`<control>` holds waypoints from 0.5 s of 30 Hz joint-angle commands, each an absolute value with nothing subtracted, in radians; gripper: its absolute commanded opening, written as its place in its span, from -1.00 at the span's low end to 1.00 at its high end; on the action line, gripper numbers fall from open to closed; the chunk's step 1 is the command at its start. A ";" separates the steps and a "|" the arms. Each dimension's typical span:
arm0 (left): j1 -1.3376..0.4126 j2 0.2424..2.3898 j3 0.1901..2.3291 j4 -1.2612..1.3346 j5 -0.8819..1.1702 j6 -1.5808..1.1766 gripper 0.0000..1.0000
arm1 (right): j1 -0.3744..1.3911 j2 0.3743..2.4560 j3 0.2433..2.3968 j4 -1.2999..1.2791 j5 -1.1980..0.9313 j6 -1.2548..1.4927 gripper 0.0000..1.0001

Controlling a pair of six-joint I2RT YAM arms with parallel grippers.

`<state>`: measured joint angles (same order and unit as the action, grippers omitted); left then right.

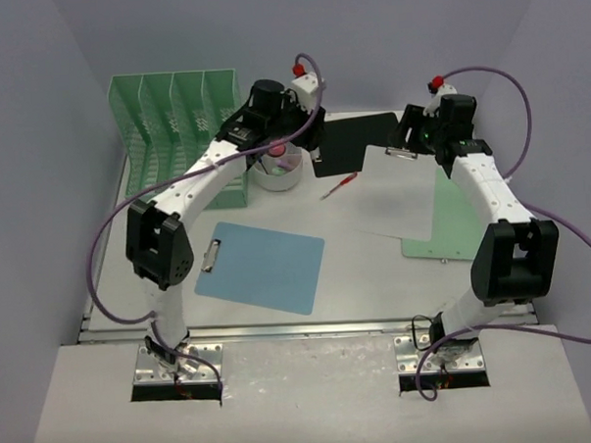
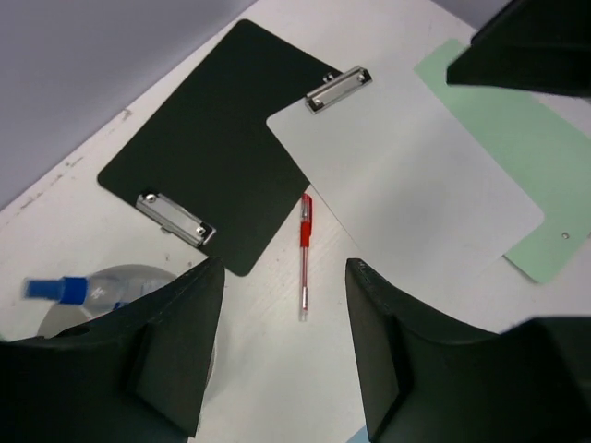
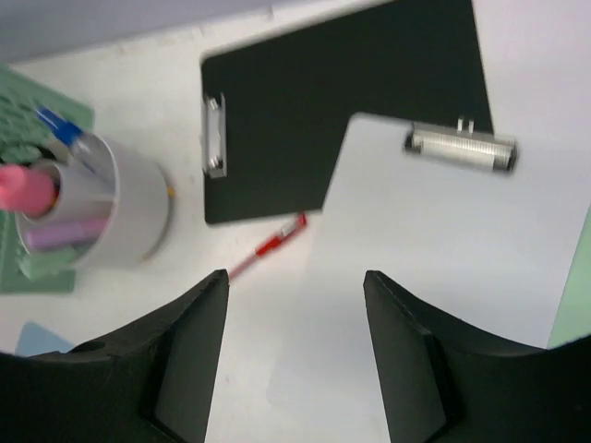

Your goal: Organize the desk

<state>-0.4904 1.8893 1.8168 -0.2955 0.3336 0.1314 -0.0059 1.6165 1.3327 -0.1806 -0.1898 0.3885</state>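
Both pairs of jaws stand apart near the desk's (image 1: 376,277) far edge: left gripper (image 2: 282,295) near a red pen (image 2: 304,254), right gripper (image 3: 295,286) over a white clipboard (image 3: 443,258).

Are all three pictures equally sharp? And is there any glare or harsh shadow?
Top view: even, soft light, only faint shadows on the desk, no glare. Left wrist view: red pen and black clipboard crisp, but the blue pen in the corner is smeared. Right wrist view: blurred throughout, the clip on the white clipboard streaked.
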 commanded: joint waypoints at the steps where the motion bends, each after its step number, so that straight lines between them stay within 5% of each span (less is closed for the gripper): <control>1: -0.549 2.034 1.917 -0.290 0.322 0.178 0.05 | -0.061 1.545 1.215 -0.212 -0.304 0.443 0.23; 8: -0.609 2.347 2.127 -0.262 0.236 0.156 0.10 | -0.117 1.436 1.068 -0.215 -0.360 0.437 0.22; 15: -0.589 2.445 2.077 -0.098 0.233 0.120 0.12 | -0.144 1.355 1.019 -0.239 -0.385 0.397 0.23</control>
<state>-0.6121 2.4573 2.0674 -0.2504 0.2447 0.1440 -0.1333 1.4006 1.0302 -0.2630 -0.3561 0.4183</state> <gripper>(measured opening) 0.559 0.613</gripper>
